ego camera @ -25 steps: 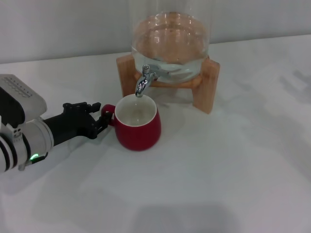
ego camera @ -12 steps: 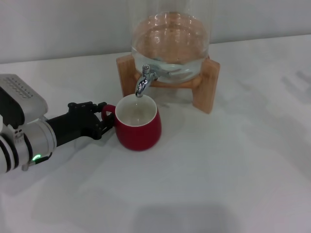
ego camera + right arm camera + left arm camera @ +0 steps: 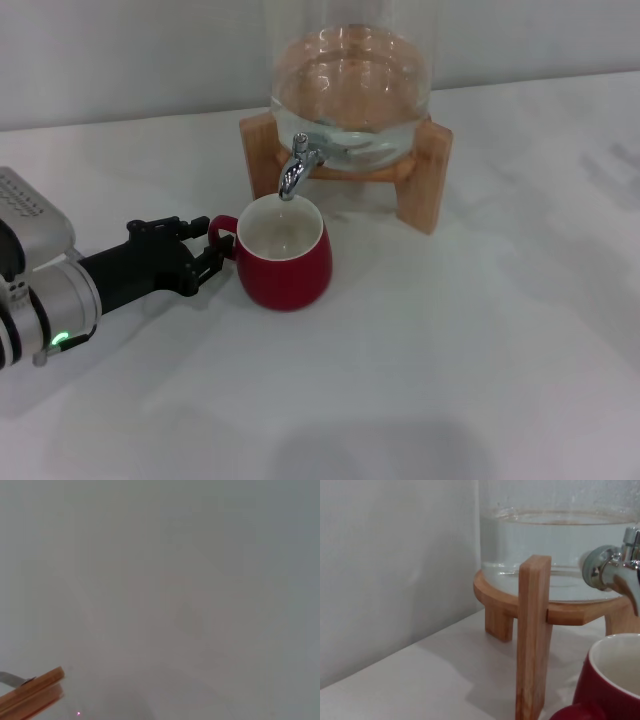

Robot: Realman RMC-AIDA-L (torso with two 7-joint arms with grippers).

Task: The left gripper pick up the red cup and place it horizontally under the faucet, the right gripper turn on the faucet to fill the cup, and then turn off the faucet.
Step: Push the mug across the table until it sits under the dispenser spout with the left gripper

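L gripper (image 3: 203, 256) sits low on the white table (image 3: 480, 330), fingertips right at the loop handle of the red cup (image 3: 288, 262), on the cup's left side. Fingers look slightly parted around the handle, but can't tell if they actually clamp it or just sit beside it. Black arm and silver wrist w/ green light trail back toward the near-left corner.

Red cup stands upright on the table, mouth up, cream inside showing, no water visible in it. It's directly below the faucet (image 3: 295, 166); spout tip hangs just over the cup's back rim, apart from it. No stream visible from the spout.

Faucet is fitted to the front of a clear glass jar (image 3: 350, 95) holding water, resting on a wooden stand (image 3: 425, 180) behind the cup. L wrist view: stand leg up close, cup rim (image 3: 615, 672) beside it, chrome faucet above.

R gripper not in any view; R wrist cam shows only bare wall and a corner of the wooden stand.
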